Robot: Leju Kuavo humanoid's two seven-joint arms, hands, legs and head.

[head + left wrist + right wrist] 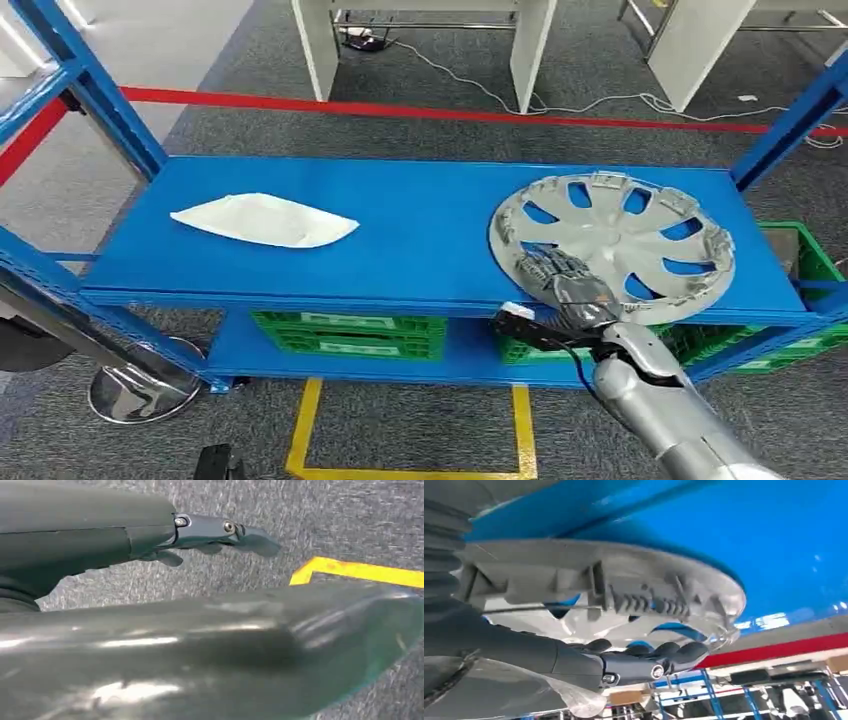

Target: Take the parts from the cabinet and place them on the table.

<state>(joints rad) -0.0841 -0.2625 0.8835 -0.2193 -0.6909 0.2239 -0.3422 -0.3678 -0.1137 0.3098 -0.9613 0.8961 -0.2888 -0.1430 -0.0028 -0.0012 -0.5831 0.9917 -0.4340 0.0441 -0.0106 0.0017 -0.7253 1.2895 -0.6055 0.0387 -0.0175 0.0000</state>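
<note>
We see the silver hubcap (612, 247) lying on the right part of the blue shelf (420, 235). The right hand (560, 280) is open at its near rim, fingers (664, 652) stretched out. A white part (265, 220) lies well apart, on the left. The left hand (220, 532) hangs over the grey carpet (310, 520); whether its fingers are apart or together we cannot tell.

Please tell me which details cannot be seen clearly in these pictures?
- Right hand at the round silver plastic wheel cover: head view, fingers overlap the rim; contact unclear.
- Green plastic crates: contents hidden by the blue metal shelf.
- Left hand: wrist view, partly blocked by a blurred dark body part.
</note>
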